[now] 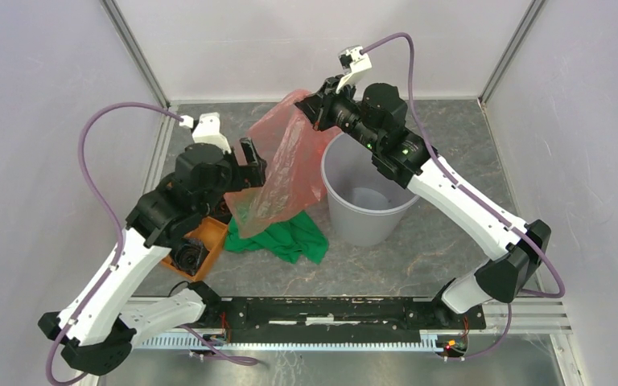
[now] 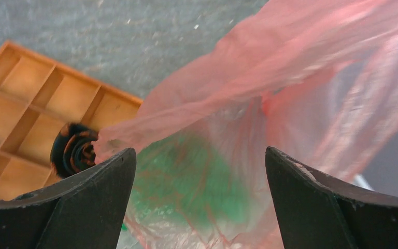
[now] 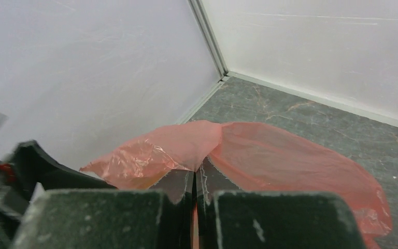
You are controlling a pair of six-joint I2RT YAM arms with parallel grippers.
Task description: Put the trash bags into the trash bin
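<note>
Only the right gripper (image 3: 194,179) pinches the bag (image 1: 278,169), left gripper (image 2: 199,153) wide; bag hanging beside the bin (image 1: 370,229) may slip

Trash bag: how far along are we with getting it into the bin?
Done: the trash bag is lifted, its top edge pinched in the shut right tool. In hand: the left tool stands open beside the film, gripping nothing. Remaining: the bag hangs outside the trash bin, its lower end over the green cloth; it must still go in.
</note>
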